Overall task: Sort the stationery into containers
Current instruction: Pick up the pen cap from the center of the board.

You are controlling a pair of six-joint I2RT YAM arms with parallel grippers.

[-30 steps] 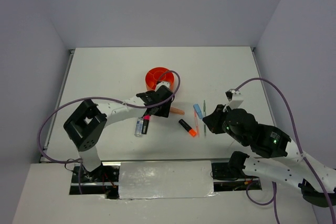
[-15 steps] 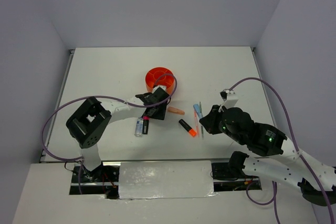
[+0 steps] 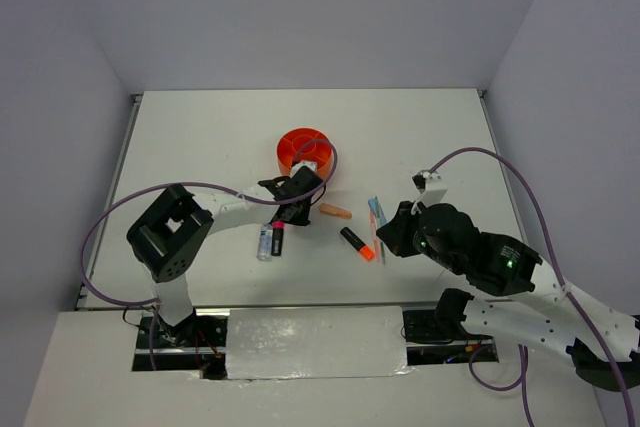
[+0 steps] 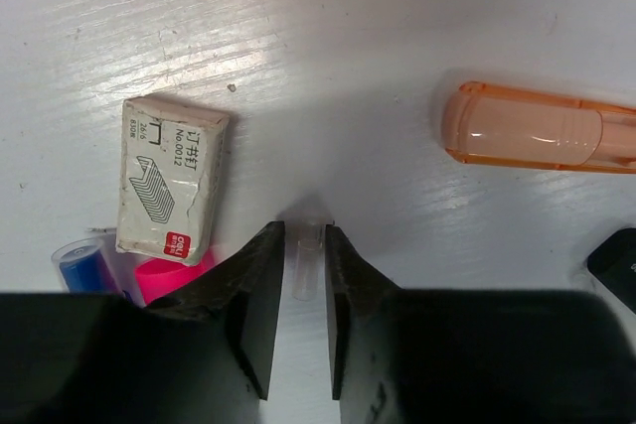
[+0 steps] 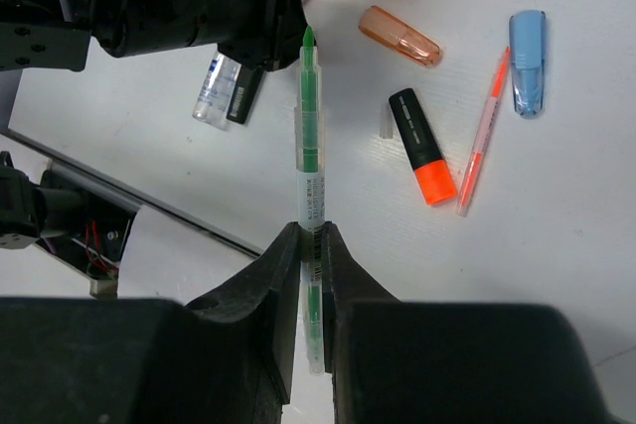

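The round orange organiser (image 3: 303, 150) stands at mid-table. Just in front of it my left gripper (image 3: 292, 215) is down at the table, jaws (image 4: 305, 245) narrowed onto a small clear plastic piece (image 4: 305, 263). My right gripper (image 5: 310, 235) is shut on a clear-bodied green pen (image 5: 310, 141), held above the table. Loose on the table are a peach piece (image 4: 542, 129), an orange-black highlighter (image 5: 419, 146), a thin orange pen (image 5: 481, 134), a light-blue piece (image 5: 528, 62), a pink-black highlighter (image 3: 279, 237) and a blue-capped marker (image 3: 265, 242).
A small white staples box (image 4: 169, 178) lies just left of my left fingers, over the pink highlighter. Another small clear piece (image 5: 384, 124) rests beside the orange-black highlighter. The left arm (image 3: 215, 205) stretches low across the table's near left.
My left gripper has drawn back slightly toward the pink highlighter and its jaws have narrowed around the clear piece. My right arm has moved left with the green pen.
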